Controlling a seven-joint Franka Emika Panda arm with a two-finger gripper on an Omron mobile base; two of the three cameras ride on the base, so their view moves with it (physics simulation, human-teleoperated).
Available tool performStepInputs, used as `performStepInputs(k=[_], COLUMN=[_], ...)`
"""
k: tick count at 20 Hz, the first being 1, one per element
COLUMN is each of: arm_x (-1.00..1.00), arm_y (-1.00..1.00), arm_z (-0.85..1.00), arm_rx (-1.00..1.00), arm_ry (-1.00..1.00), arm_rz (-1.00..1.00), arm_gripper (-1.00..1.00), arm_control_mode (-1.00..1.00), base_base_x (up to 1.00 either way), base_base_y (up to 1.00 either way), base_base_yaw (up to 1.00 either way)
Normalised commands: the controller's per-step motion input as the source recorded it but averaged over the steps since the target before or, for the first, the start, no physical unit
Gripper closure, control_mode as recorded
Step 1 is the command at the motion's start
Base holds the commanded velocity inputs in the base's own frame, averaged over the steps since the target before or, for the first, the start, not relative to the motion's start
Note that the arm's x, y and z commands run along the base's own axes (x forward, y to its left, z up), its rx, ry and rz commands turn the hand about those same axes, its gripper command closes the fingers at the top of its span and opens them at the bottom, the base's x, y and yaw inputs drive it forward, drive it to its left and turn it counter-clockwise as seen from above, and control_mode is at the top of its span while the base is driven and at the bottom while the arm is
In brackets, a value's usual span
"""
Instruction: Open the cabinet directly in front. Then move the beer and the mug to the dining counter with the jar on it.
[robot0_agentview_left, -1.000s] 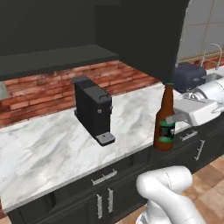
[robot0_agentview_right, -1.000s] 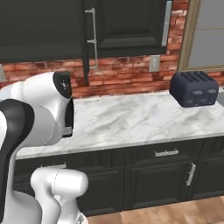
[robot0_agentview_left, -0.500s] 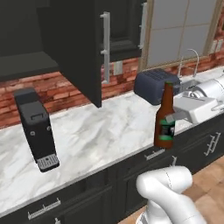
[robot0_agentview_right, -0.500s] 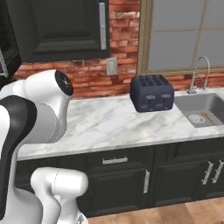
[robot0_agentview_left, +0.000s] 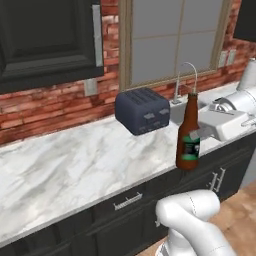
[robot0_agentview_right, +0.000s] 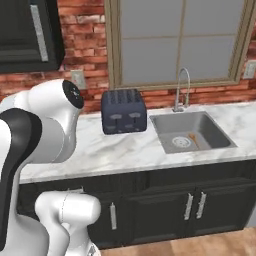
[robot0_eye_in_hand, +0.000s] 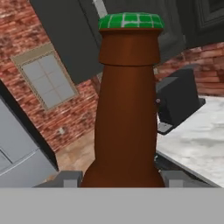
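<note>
While the gripper (robot0_agentview_left: 196, 134) carries it, the beer (robot0_agentview_left: 188, 134) hangs upright over the marble worktop's (robot0_agentview_left: 75, 165) front edge.
Seen from the hand view, the brown bottle stands between the two fingertips (robot0_eye_in_hand: 65, 179), which clamp its body at 7 and 5 o'clock; the window sits at the bottle's 10 o'clock.

beer (robot0_agentview_left: 189, 134) upright, held by gripper (robot0_agentview_left: 204, 133), right of toaster (robot0_agentview_left: 142, 110) | toaster on marble worktop (robot0_agentview_left: 75, 165) | cabinet (robot0_agentview_left: 47, 40) up-left of toaster | faucet (robot0_agentview_left: 186, 80) behind beer
</note>
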Motion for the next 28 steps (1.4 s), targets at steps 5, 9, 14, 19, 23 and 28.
performStepInputs(k=[5,9,14,19,23,28], arm_x=[0.00,0.00,0.00,0.00,0.00,0.00], arm_y=[0.00,0.00,0.00,0.00,0.00,0.00], arm_z=[0.00,0.00,0.00,0.00,0.00,0.00], arm_rx=[0.00,0.00,0.00,0.00,0.00,0.00], arm_ry=[0.00,0.00,0.00,0.00,0.00,0.00], arm_rz=[0.00,0.00,0.00,0.00,0.00,0.00], arm_gripper=[1.00,1.00,1.00,1.00,1.00,1.00], arm_control_mode=[1.00,1.00,1.00,1.00,1.00,1.00], base_base_x=[0.61,0.24,0.00,0.00,-0.04,-0.21], base_base_y=[-1.00,-1.00,-1.00,-1.00,-1.00,-1.00], base_base_yaw=[0.14,0.34,0.37,0.33,0.28,0.25])
